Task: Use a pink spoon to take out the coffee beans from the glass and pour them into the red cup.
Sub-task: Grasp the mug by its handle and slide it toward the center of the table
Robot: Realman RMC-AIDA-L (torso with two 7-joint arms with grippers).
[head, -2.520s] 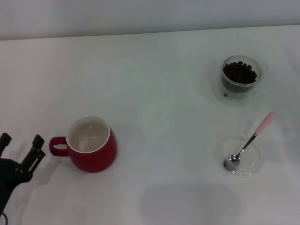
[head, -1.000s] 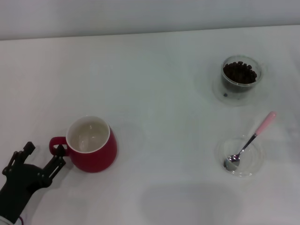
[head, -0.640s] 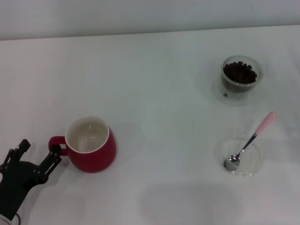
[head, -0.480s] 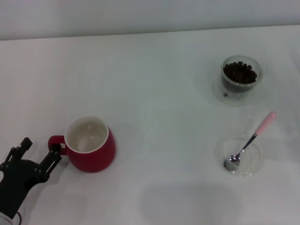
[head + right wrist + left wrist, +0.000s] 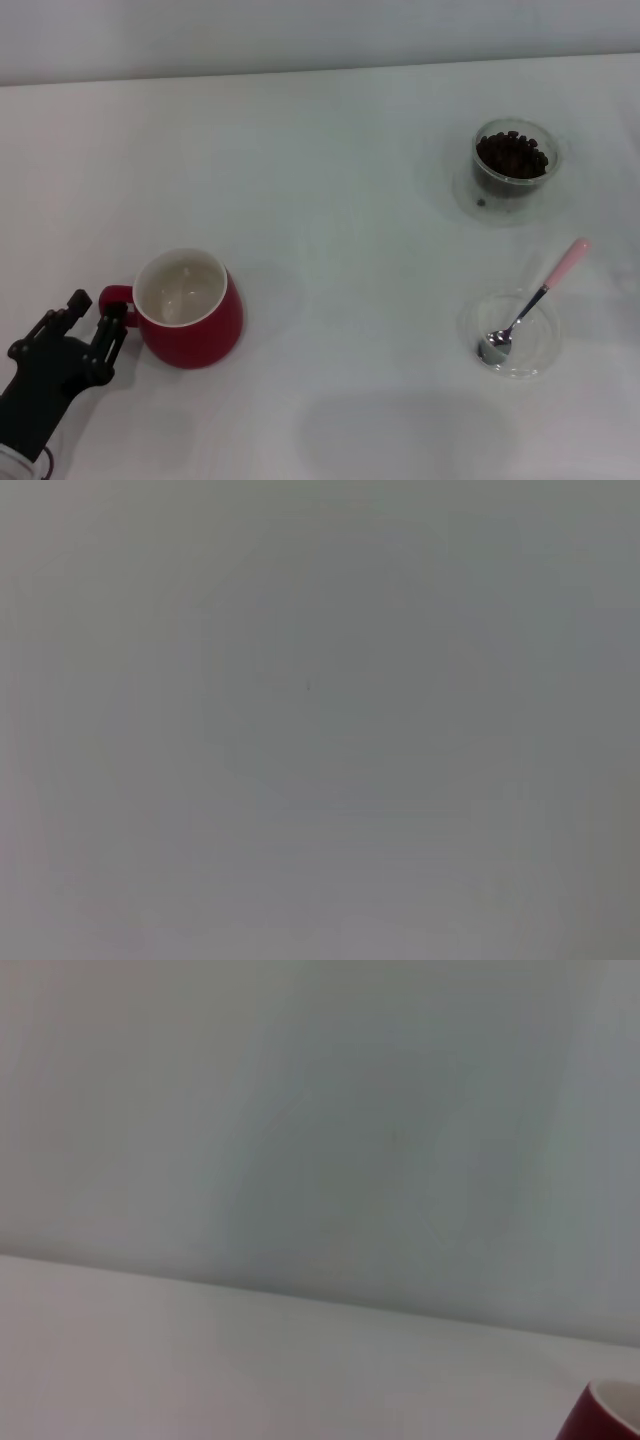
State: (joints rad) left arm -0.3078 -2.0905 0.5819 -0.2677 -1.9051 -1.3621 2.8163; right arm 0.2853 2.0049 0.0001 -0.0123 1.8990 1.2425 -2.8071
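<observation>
Head view shows the left end effector [image 5: 92, 318] with fingers spread a little, one finger touching the handle of the red cup [image 5: 186, 309]. Far right, the pink spoon [image 5: 532, 300] lies in a clear dish [image 5: 511, 334], near the glass [image 5: 511, 162] of coffee beans [image 5: 511, 153].

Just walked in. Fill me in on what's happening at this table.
The left gripper is at the handle of the red cup, fingers open on either side of it. The cup's white inside looks empty. Across the table, the pink spoon lies untouched with its bowl in a shallow clear dish, and the coffee beans sit in the glass behind it. The right gripper is not in view.
</observation>
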